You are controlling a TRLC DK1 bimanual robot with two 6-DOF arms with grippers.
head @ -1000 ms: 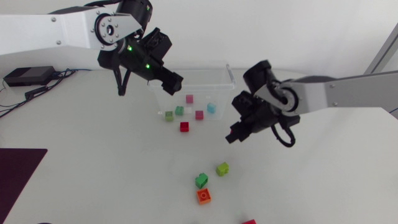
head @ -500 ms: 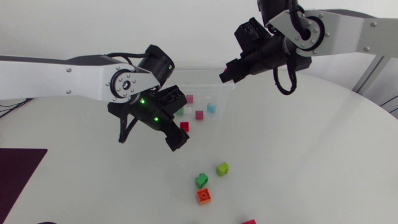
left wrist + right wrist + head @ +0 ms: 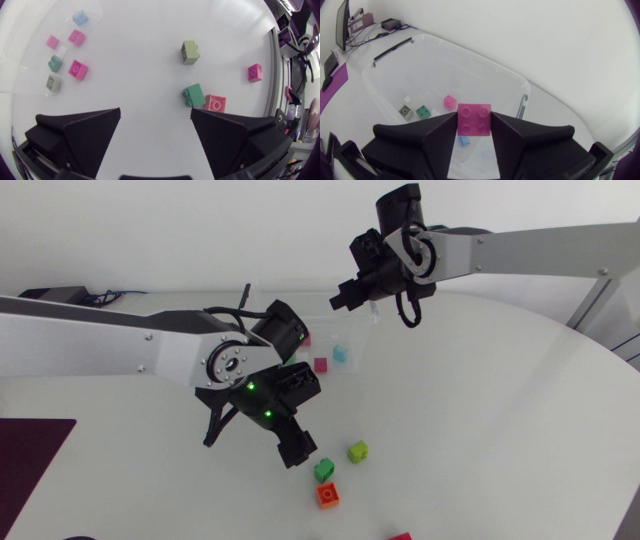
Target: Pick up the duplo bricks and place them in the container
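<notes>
Links of the left arm come in from the left edge of the head view. The left end effector (image 3: 296, 451) hangs low over the white counter (image 3: 120, 480), its 2 fingers spread wide with nothing between them. Just ahead of it in the left wrist view lie a dark green brick (image 3: 193, 95) and an orange brick (image 3: 215, 103), the 2 touching at a corner. An olive-green brick (image 3: 189, 52) sits apart beyond them, and a magenta brick (image 3: 255, 73) lies off to the side, near the counter's edge.

Further back stands the clear plastic container (image 3: 435, 75), which holds several small bricks, among them a pale pink one (image 3: 450, 102), a green one (image 3: 423, 111) and a light blue one (image 3: 464, 141).

The right arm enters from the right edge and reaches over the container. The right end effector (image 3: 474, 128) pinches a pink brick (image 3: 474, 118) from 2 sides, holding it above the container. This brick is square, bright pink and smooth, with 4 round studs facing the right wrist camera.
</notes>
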